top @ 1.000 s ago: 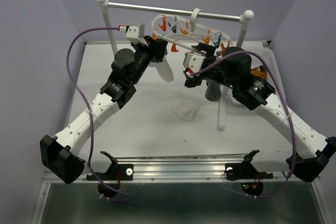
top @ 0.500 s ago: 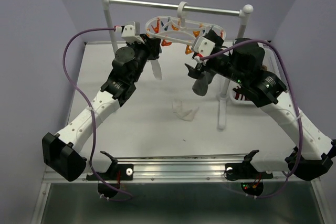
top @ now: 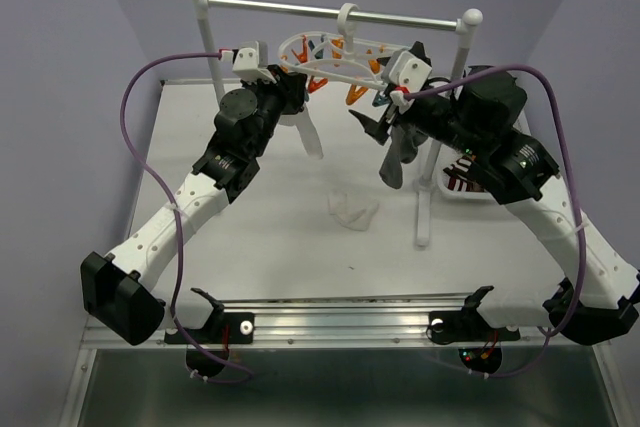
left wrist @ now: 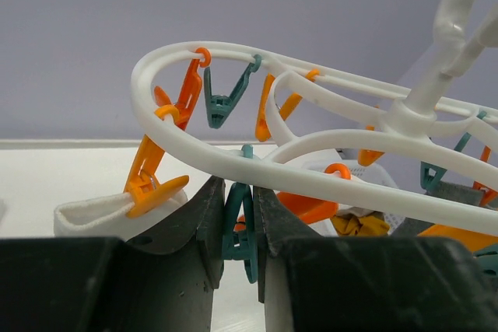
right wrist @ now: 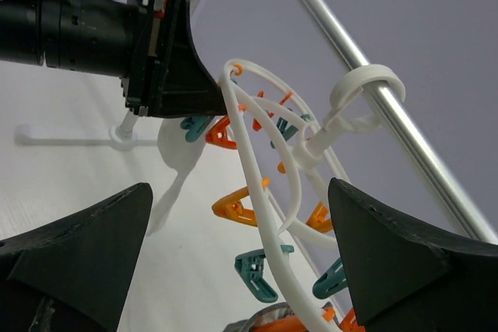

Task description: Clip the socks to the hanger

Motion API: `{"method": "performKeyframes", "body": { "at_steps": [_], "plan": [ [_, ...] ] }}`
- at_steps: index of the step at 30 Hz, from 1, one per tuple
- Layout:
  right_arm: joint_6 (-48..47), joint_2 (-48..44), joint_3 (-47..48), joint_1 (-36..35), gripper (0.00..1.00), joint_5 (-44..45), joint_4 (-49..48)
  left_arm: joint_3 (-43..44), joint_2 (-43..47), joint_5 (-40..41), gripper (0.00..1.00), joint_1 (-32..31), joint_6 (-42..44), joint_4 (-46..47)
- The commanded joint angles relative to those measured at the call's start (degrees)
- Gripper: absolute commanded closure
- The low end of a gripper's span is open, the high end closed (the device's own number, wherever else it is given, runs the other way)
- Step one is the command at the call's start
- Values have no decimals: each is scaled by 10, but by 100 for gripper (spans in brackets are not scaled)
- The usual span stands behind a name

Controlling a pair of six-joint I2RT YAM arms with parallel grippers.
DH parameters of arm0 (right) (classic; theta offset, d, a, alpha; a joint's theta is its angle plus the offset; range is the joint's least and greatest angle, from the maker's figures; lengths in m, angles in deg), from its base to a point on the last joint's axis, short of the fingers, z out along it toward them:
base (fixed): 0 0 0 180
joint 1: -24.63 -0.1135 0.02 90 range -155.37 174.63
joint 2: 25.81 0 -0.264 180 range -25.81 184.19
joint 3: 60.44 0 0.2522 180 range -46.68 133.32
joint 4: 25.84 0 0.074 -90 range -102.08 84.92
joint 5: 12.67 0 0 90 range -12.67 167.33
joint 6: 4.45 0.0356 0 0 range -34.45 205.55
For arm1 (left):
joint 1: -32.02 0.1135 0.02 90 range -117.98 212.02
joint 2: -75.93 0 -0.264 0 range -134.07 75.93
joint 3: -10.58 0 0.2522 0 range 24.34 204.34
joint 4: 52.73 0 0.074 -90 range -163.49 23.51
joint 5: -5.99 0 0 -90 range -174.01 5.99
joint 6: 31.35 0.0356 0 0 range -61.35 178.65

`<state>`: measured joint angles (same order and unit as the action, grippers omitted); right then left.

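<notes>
The hanger (top: 330,65) hung by its hook from the rail (top: 300,11), above the far side of the tabletop (top: 250,247). One white sock (left wrist: 93,215) was pinched in an orange clip (left wrist: 156,188). The left gripper (left wrist: 237,196) was closed on a teal clip (left wrist: 237,235). The right gripper (right wrist: 240,192) gaped wide beside the ring, holding nothing.

The hanger swings freely, so any sideways pull on that clip could tip the frame, or the clip could slip out of the grip.

Both wrist views showed the grip on the clip. The overhead view showed the loose sock (top: 352,210) on the tabletop and a grey sock (top: 392,162) dangling near the right gripper. What held the grey sock could not be told.
</notes>
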<state>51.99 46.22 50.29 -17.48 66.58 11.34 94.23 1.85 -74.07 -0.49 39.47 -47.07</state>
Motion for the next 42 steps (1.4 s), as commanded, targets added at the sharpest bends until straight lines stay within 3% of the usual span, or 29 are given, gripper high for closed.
{"method": "performKeyframes", "body": {
  "at_steps": [1,6,10,17,23,29,33,37,42],
  "plan": [
    [7,5,31,-5,0,-48,-43,20,10,-5,100,3,2,26],
    [-96,50,112,-5,0,-276,172,18,18,-2,100,3,5,25],
    [-83,87,119,-5,0,-277,231,17,25,-1,100,3,4,22],
    [-157,86,-5,-5,0,-261,277,20,27,5,100,2,-1,7],
    [-11,80,-172,-17,0,-174,142,13,37,11,100,3,-4,13],
    [9,128,-285,-75,0,-89,75,10,34,2,100,3,-7,12],
    [33,197,-302,-89,0,22,16,10,33,-2,100,3,-9,12],
    [53,267,-295,-94,2,78,-70,7,36,-8,100,2,-9,12],
    [95,309,-299,-94,16,145,-168,3,38,-7,100,1,-2,9]
  ]
}}
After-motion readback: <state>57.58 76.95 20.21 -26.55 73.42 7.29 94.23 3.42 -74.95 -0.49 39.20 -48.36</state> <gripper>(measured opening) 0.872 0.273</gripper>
